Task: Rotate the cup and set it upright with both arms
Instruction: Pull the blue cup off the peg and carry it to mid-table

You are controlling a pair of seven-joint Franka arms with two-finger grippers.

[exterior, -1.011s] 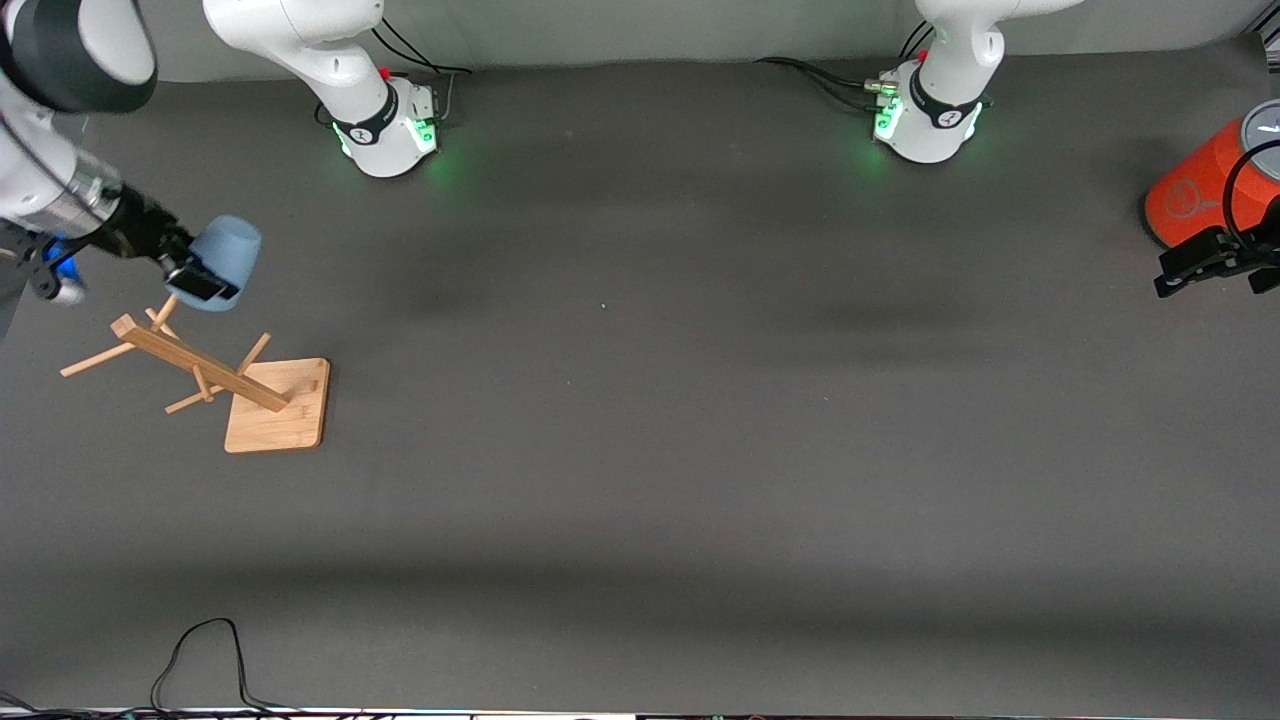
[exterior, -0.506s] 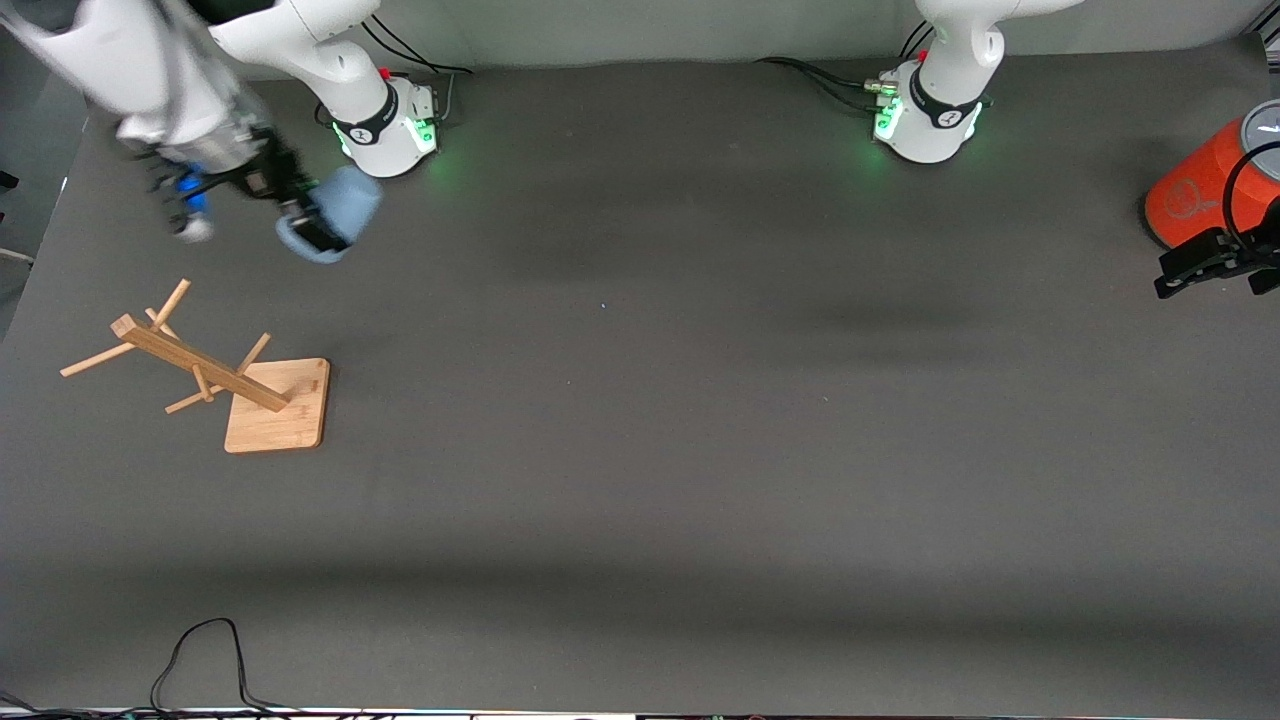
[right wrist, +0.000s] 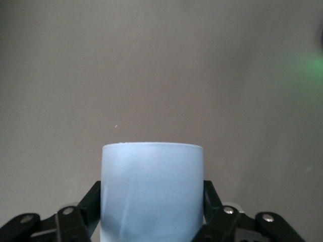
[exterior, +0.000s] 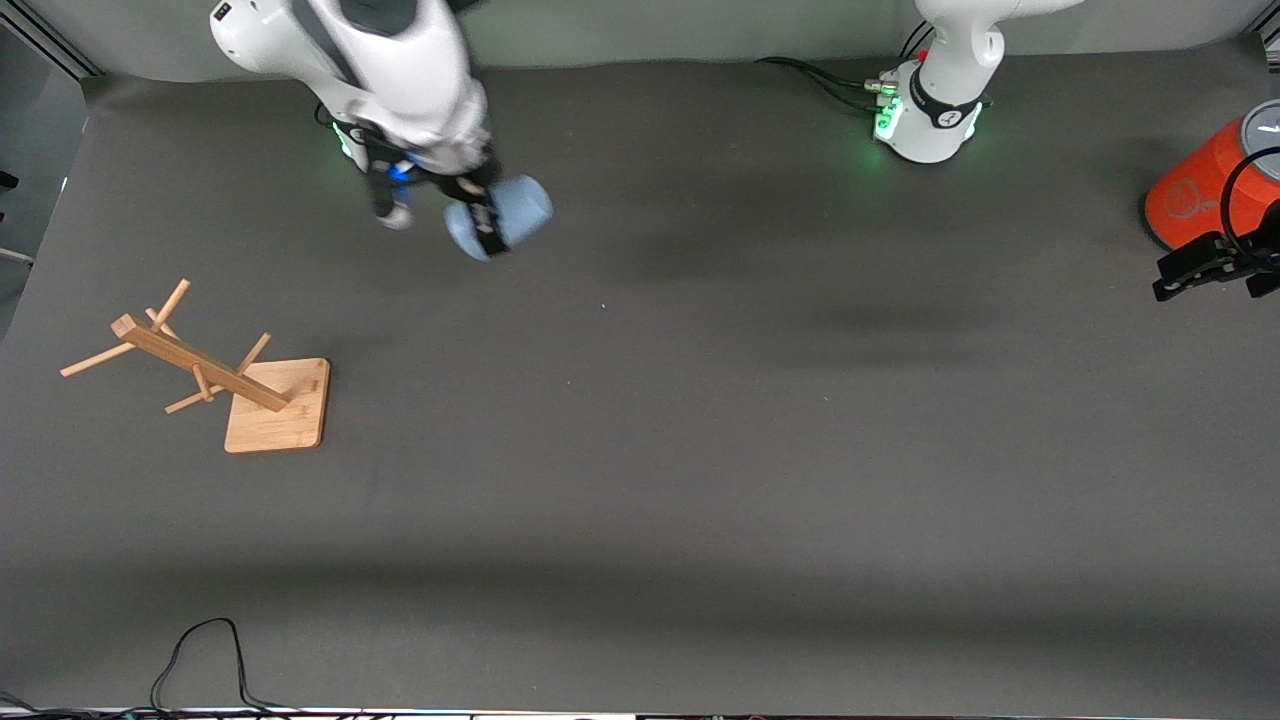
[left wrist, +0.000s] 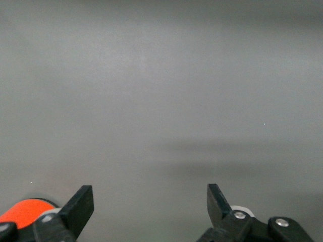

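Cup (exterior: 500,227) now past rack (exterior: 215,376), in right gripper (exterior: 487,232)

1. Right arm (exterior: 390,70): glossy white rounded shells with a dark grey band near the top; a small black marking on the white casing at its upper end; a blue-lit part and a white knob under the wrist.
2. Right gripper (right wrist: 151,212): black angular fingers (right wrist: 86,206); silver screw heads set in the black linkage.
3. Left arm (exterior: 950,60): white column on a rounded white base; black collar with a white logo; green glow at the base; black cables, a red fitting and a metal connector beside it.
4. Left gripper (left wrist: 150,206): black wedge-shaped fingers (left wrist: 81,204); silver screws at the joints; a black cable looping above it.
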